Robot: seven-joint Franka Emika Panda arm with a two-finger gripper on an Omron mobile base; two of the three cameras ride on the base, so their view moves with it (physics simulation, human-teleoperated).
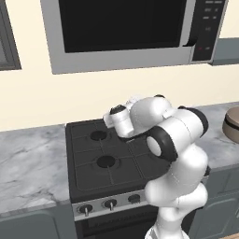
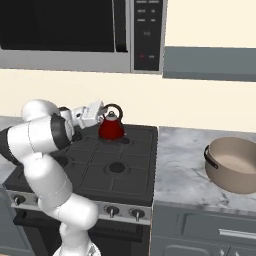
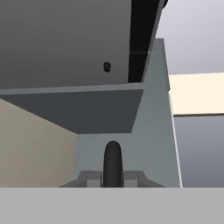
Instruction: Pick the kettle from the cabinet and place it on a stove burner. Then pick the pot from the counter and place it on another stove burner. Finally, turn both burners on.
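Observation:
The small red kettle (image 2: 111, 128) stands upright over the rear right burner of the black cooktop (image 2: 135, 175); I cannot tell whether its base touches the grate. My gripper (image 2: 103, 113) is shut on its black loop handle (image 3: 113, 157), which rises between the two fingertips in the hand view. The wide beige pot (image 2: 235, 162) sits on the marble counter (image 2: 175, 175) to the right of the stove, and its edge shows at the far right (image 1: 232, 122). The grey cabinet (image 2: 210, 62) hangs on the wall above the pot. The free burners (image 1: 98, 136) (image 1: 106, 162) lie on both sides of my arm.
A silver-framed microwave (image 1: 126, 32) hangs low over the stove, close above my hand. Silver knobs (image 2: 112, 211) line the stove's front. More marble counter (image 1: 28, 158) stretches left of the stove. A cream wall stands right behind the cooktop.

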